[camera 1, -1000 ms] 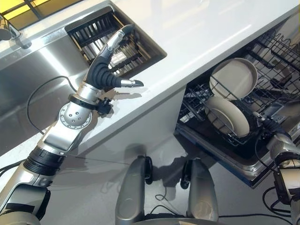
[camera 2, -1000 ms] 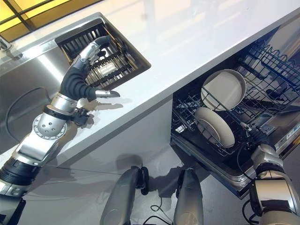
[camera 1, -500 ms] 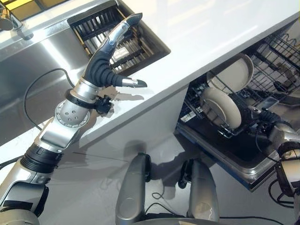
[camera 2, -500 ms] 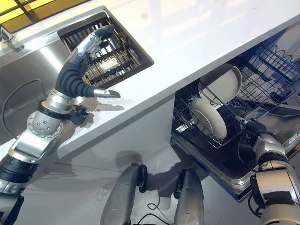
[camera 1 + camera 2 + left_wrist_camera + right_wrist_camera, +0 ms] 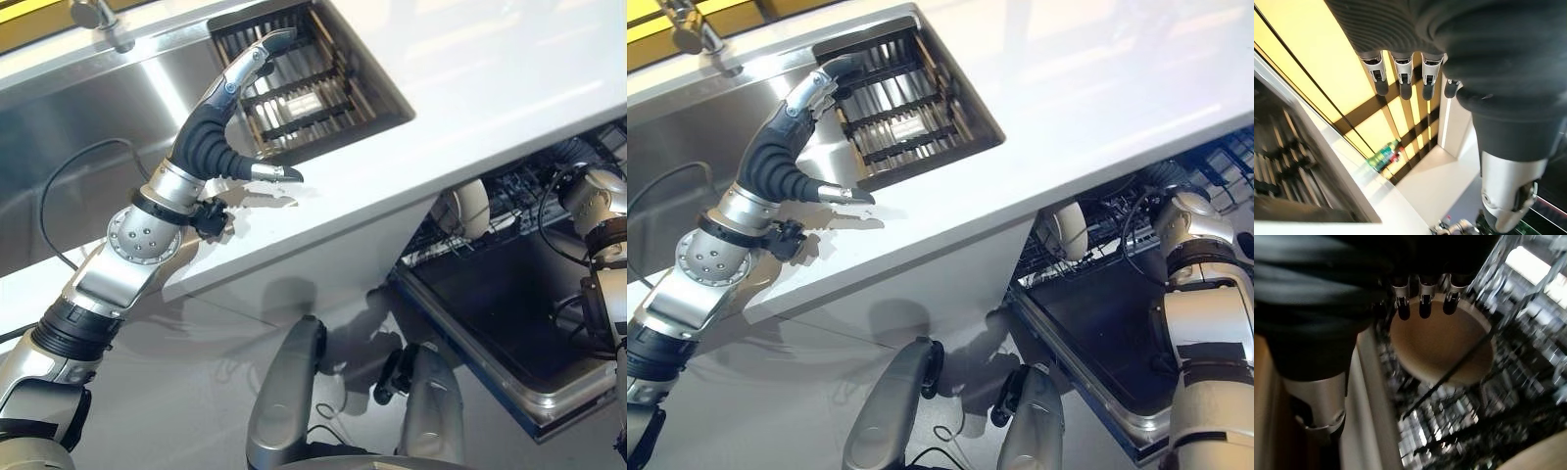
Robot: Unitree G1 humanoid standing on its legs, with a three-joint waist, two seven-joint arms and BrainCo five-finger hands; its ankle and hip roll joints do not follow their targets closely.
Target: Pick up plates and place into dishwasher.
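A cream plate point(image 5: 1444, 342) stands upright in the dishwasher's wire rack point(image 5: 1449, 426); its edge point(image 5: 475, 208) shows just under the counter's lip. My right hand point(image 5: 1421, 301) reaches into the dishwasher, fingers straight and just short of that plate's rim, holding nothing. A second plate's rim point(image 5: 1528, 455) shows at the corner of the right wrist view. My left hand point(image 5: 227, 113) hangs open above the counter by the sink, fingers straight over the slatted rack and thumb point(image 5: 279, 173) out to the side, empty.
A steel sink point(image 5: 88, 137) with a faucet point(image 5: 98, 14) lies at the back left, a slatted drain rack point(image 5: 313, 78) set in its right end. The white counter point(image 5: 480, 78) overhangs the dishwasher. Its open door point(image 5: 490, 323) juts toward me at the right.
The camera has swung, so the whole picture has shifted. My right arm has gone up and into the dishwasher, and the plates are now mostly hidden under the counter. The left hand holds its pose.
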